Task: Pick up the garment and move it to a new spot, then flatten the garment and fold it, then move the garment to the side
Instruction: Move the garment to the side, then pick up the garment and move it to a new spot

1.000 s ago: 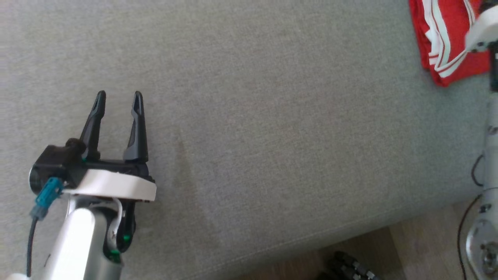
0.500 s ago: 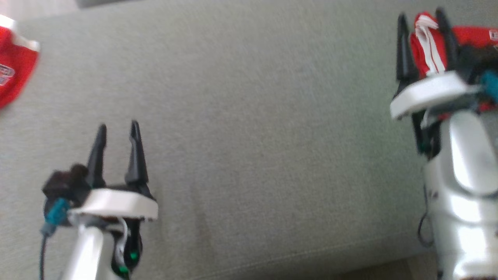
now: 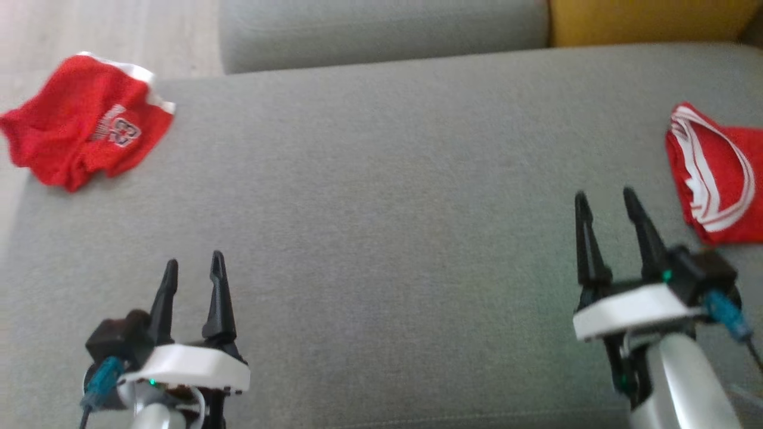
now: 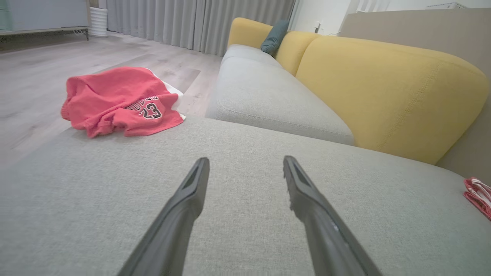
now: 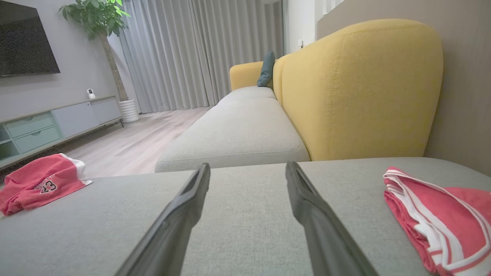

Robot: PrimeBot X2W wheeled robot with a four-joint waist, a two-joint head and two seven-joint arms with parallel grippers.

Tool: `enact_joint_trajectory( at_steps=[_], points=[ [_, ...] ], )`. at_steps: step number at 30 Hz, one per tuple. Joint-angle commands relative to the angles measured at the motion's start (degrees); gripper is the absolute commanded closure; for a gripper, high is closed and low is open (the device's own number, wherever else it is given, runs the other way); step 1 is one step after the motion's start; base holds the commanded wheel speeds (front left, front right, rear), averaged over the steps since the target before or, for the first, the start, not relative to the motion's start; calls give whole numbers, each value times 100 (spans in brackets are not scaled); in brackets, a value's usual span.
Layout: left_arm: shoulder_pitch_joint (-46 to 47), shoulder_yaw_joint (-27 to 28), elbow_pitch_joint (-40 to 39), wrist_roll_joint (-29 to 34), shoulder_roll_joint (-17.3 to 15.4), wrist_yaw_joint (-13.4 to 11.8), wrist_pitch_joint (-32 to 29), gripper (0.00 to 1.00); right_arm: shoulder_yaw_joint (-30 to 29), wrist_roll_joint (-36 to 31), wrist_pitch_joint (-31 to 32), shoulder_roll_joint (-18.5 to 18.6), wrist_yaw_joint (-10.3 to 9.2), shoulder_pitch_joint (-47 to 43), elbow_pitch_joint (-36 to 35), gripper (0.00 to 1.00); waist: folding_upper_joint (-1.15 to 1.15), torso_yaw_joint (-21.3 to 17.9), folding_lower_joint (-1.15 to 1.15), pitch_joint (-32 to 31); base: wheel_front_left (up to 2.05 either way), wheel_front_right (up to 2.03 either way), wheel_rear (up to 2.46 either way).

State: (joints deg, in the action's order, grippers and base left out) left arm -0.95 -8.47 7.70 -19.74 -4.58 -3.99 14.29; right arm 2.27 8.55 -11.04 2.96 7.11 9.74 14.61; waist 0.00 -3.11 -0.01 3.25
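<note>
**Right gripper (image 3: 604, 194) has backed off the folded red garment (image 3: 724, 179)**

Half a second ago those fingers were right up against the folded piece; now there's a clear gap. The head camera has swung too, so the whole picture has shifted.

The folded red garment, white stripes showing, lies at the right end of the grey cushion (image 3: 381, 196), near the right gripper but not touching it. Both grippers hang over the cushion's near edge, fingers spread wide with nothing between them, and the left gripper (image 3: 195, 259) is at the near left. The crumpled red garment (image 3: 71, 131) with a 23 on it sits on the cushion's far left corner. It spills a bit past the edge, well apart from both grippers.
</note>
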Motion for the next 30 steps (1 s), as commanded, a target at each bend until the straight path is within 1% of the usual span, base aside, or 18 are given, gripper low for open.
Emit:
enact_joint_trajectory(
  at_steps=[1, 5, 10, 24, 30],
  points=[
    [126, 210, -172, 44, 16, 32, 70, 0, 160, 35, -68, -7, 37, -10, -284, 0, 0, 155, 1, -154, 0, 0, 0],
    [23, 228, -186, 81, 58, 82, 70, 0, 316, 126, -52, -7, 37, -430, -557, 0, 0, 238, 1, -204, 0, 0, 0],
    [-24, 191, -146, 118, 98, 128, 70, 0, 317, 113, 12, -8, 37, -632, -757, 0, 0, 298, 1, -237, 0, 0, 0],
    [-23, 237, -103, 177, 140, 242, 71, 0, 252, 55, 165, -8, 37, -717, -773, 0, 0, 306, 1, -265, 0, 0, 0],
    [-3, 226, -84, 204, 151, 258, 71, 0, 242, 46, 178, -8, 37, -708, -769, 0, 0, 397, 1, -253, 0, 0, 0]
  ],
)
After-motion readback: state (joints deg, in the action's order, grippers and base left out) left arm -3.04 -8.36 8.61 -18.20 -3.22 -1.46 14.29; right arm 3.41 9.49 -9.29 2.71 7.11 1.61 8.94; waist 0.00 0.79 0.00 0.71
